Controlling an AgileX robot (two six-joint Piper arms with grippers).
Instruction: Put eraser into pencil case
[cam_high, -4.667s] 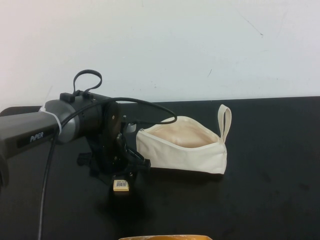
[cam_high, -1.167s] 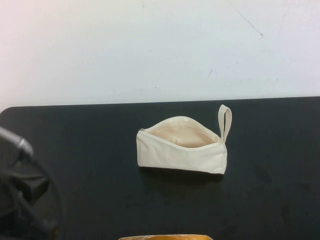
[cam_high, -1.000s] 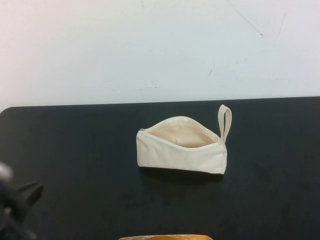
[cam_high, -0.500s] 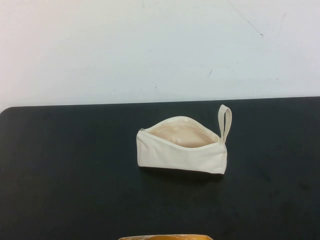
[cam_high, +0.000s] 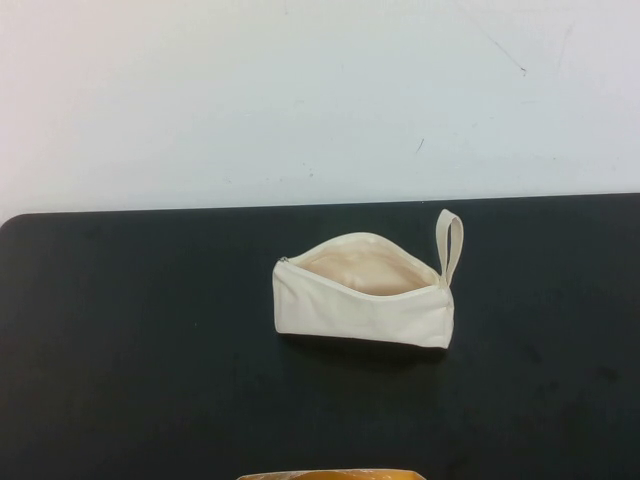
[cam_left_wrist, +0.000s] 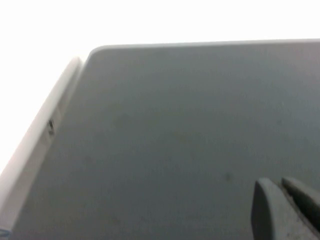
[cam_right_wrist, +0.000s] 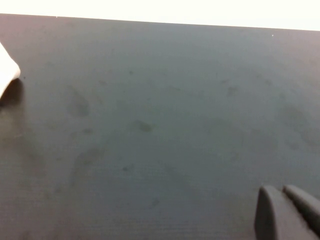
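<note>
The cream-white pencil case (cam_high: 362, 295) lies in the middle of the black table (cam_high: 150, 330). Its zip is open, its beige lining shows, and its loop strap (cam_high: 449, 247) points away at its right end. The eraser is not visible in any view; the table beside the pouch is bare. Neither gripper shows in the high view. In the left wrist view my left gripper (cam_left_wrist: 277, 182) is shut and empty over bare table near a corner. In the right wrist view my right gripper (cam_right_wrist: 280, 189) is shut and empty; a white corner of the pencil case (cam_right_wrist: 6, 75) shows at the view's edge.
A yellow-orange object (cam_high: 330, 474) pokes in at the near edge of the high view. A white wall stands behind the table. The table's pale edge (cam_left_wrist: 45, 130) shows in the left wrist view.
The left arm, earlier over the eraser beside the pouch, has withdrawn to the lower left and left the high view. The eraser no longer lies on the table. The pouch has not moved.
</note>
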